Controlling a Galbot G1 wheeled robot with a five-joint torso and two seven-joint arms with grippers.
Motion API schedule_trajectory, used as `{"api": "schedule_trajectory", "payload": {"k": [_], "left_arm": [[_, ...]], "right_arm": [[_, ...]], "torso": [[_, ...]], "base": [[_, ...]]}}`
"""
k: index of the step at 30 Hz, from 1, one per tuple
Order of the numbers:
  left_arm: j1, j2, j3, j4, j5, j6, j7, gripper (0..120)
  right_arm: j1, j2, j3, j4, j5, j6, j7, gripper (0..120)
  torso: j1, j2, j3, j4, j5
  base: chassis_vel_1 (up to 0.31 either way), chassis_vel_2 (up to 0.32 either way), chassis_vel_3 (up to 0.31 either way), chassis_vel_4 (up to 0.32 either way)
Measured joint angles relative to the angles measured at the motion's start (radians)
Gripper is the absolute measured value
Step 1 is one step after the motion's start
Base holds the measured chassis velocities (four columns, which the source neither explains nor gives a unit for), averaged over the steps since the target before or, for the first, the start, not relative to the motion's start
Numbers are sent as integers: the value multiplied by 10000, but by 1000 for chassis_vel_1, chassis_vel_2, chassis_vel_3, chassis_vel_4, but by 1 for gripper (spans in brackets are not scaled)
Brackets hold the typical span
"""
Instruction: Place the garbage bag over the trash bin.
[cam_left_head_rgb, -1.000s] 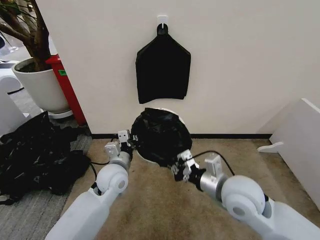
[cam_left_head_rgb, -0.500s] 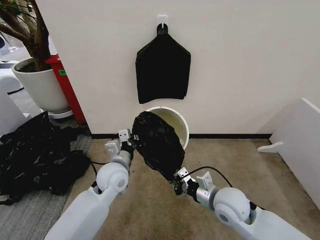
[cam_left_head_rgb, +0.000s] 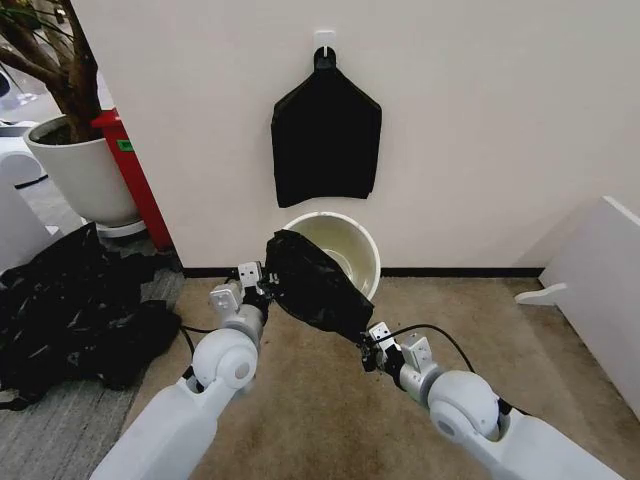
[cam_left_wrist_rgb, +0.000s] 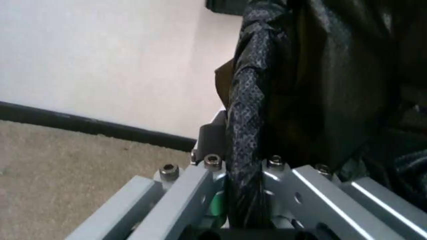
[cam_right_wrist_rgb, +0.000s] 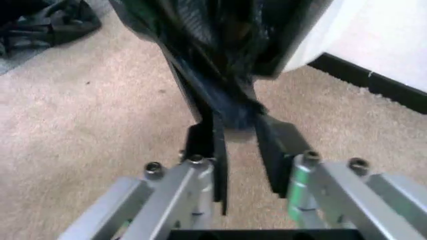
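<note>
Between both grippers: thin glossy black plastic garbage bag (cam_left_head_rgb: 315, 283) | left gripper clamped on edge, right gripper opening at edge | cream-white round plastic trash bin (cam_left_head_rgb: 352, 240) beyond, uncovered | risk: film slips out.

Thin glossy black plastic garbage bag (cam_left_head_rgb: 315, 282) no longer covers the mouth of the cream-white round plastic trash bin (cam_left_head_rgb: 352, 240); a second ago it lay bunched over the opening, now it has slid off toward the robot and the bin's inside shows. The bag is pulled flatter and stretched in a slant between the two grippers. Right gripper (cam_left_head_rgb: 372, 347), opening at the bag's lower corner, drew back from the bin, then edged slightly right.
</note>
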Motion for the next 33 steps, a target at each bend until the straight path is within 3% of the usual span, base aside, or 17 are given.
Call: {"api": "schedule_trajectory", "payload": {"k": [5,7,11,14,19,23,33], "left_arm": [[-220,-65,-66,114,6,-33,-154,1],[-335,-84,-72,183,-2,-39,-244,1],[-395,-95,-73,240,-1,-42,-296,1],[-505,-99,-31,534,439,-145,-259,1],[-456,11,133,722,1134,-265,88,1],[-289,115,337,747,2102,-442,450,1],[-305,142,483,438,2533,-485,478,1]], "right_arm": [[-436,-149,59,485,20,123,443,30],[-742,-221,64,898,73,253,699,43],[-908,-255,82,1153,76,306,791,48],[-1259,-330,205,2121,4,470,1345,68],[-703,-523,569,2952,-3,485,1516,79],[1026,-694,679,2729,-161,483,575,98],[2391,53,-142,1547,41,123,-18,100]], "torso": [[0,0,0,2,4],[0,0,0,1,3],[0,0,0,0,3],[0,0,-1,1,2],[0,0,0,-1,-5],[0,0,1,3,-1],[0,0,1,3,1]], "base": [[0,0,0,0],[0,0,0,0],[0,0,0,0],[0,0,0,0],[0,0,0,0],[0,0,0,0],[0,0,0,0]]}}
